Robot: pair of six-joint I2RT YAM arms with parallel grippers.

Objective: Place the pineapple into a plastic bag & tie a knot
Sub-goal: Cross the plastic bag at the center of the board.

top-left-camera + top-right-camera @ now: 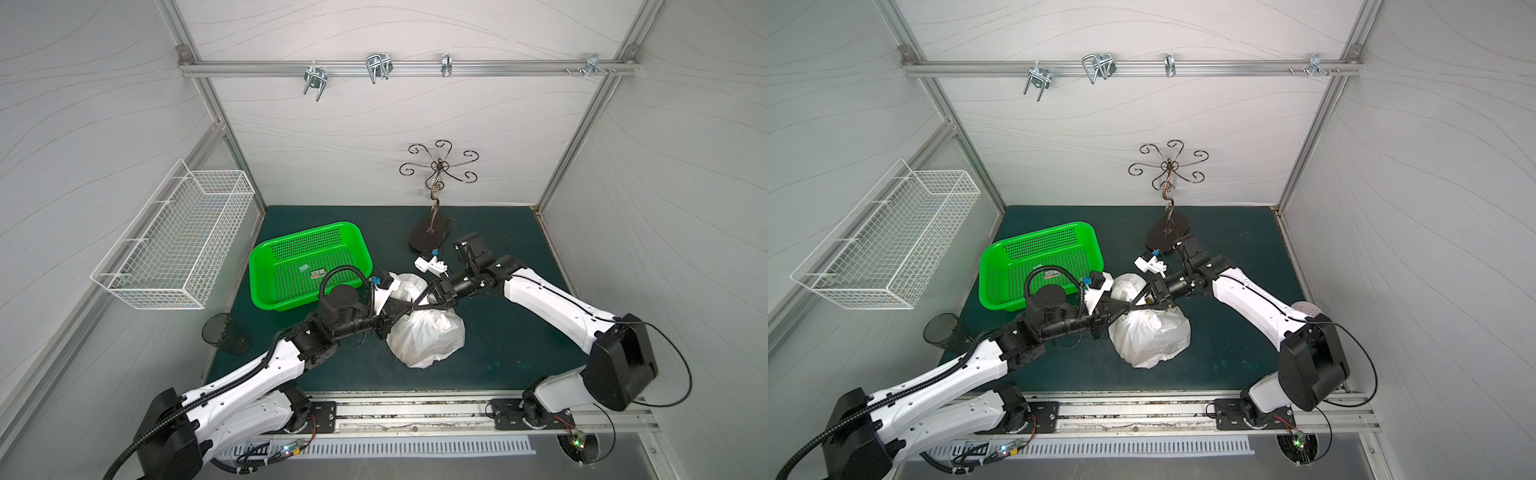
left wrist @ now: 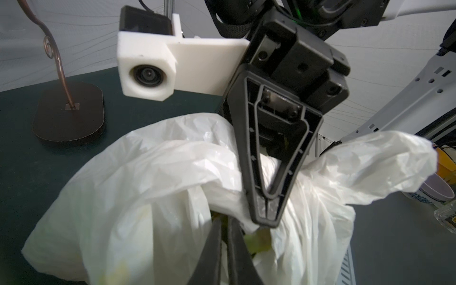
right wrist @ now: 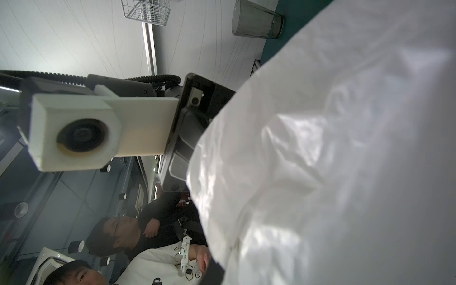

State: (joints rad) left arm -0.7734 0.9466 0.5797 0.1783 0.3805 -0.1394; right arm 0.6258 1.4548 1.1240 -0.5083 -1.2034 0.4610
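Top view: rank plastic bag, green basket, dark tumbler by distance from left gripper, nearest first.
In a top view, from the left gripper:
1. plastic bag, touching, at the fingertips.
2. green basket, to its left, further back.
3. dark tumbler, far left table edge.

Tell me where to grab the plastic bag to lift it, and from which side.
Grip the plastic bag at its gathered neck, coming from above. The body below is round, slack and full, so a grip there would likely slip; the neck is bunched narrow enough to pinch.
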